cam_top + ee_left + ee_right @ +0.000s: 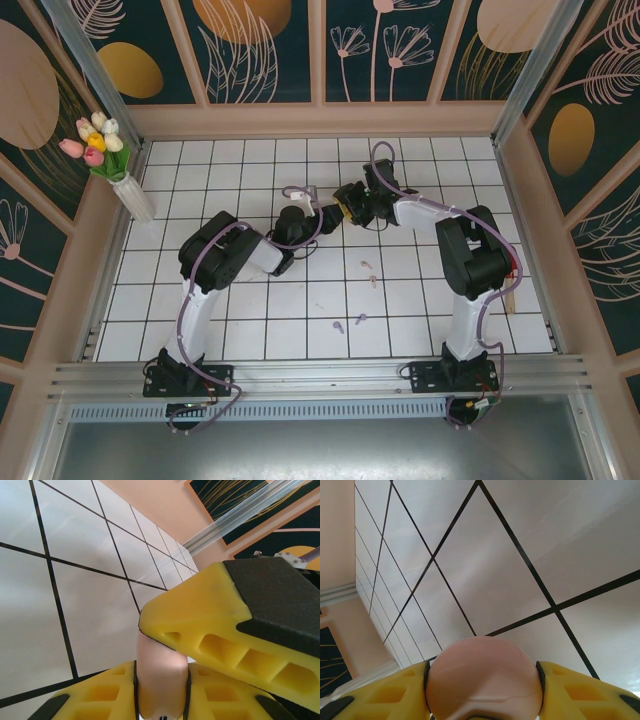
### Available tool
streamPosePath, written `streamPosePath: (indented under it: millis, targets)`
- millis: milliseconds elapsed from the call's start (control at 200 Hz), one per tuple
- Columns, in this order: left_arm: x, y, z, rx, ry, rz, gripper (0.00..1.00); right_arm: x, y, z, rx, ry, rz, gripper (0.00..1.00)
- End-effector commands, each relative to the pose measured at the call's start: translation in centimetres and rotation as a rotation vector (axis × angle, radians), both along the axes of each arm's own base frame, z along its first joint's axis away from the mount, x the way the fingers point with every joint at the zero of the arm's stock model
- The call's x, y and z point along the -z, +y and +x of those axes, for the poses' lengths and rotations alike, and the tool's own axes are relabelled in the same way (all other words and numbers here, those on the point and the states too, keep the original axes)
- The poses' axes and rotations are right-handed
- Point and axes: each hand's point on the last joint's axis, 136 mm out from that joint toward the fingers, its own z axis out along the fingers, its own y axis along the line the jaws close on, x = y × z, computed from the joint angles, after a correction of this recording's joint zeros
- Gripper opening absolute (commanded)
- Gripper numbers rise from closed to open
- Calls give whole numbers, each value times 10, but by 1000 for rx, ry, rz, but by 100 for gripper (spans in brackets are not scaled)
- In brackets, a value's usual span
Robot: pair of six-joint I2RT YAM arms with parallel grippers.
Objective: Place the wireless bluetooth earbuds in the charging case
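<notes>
The left jaws and the right jaws are meeting tip to tip above the middle of the white tiled worktop [250, 300], and both are grasping the same pale pink charging case [482, 680].

In the right wrist view, the case is sitting as a round dome clamped between the two yellow fingers [395, 695], which are pressing on its opposite sides. In the left wrist view, the left jaws are clenching hard on a narrow pink part of the case [161, 690], which is standing up between their yellow pads [100, 695]. This could be the lid or just the rim seen edge on, and the close view is not showing which. One yellow and black finger of the right jaws [225, 630] is lying across the case just above the left jaws, touching or almost touching it.

The wireless bluetooth earbuds are lying loose on the worktop, well apart from both jaws and on the side towards the arm bases. The two pale pink earbuds [370, 274] are resting nearer, below the right jaws. The two lilac earbuds [349, 322] are lying farther off, side by side.

A white vase of tulips [130, 195] is standing far out beyond the left jaws, by the wall.
</notes>
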Motion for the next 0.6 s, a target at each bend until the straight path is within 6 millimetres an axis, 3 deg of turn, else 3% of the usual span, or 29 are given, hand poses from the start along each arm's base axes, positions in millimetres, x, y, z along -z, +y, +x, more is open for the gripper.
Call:
streamPosePath:
  millis: [0, 320, 596]
  targets:
    - [-21, 0, 5, -16, -59, -75, 20, -11, 5, -11, -28, 11, 39, 45]
    - [-24, 1, 2, -11, -62, -85, 16, -10, 5, -12, -21, 17, 51, 46]
    - [-29, 1, -6, 16, -68, -89, 10, -23, -11, -7, 14, -14, 57, 69]
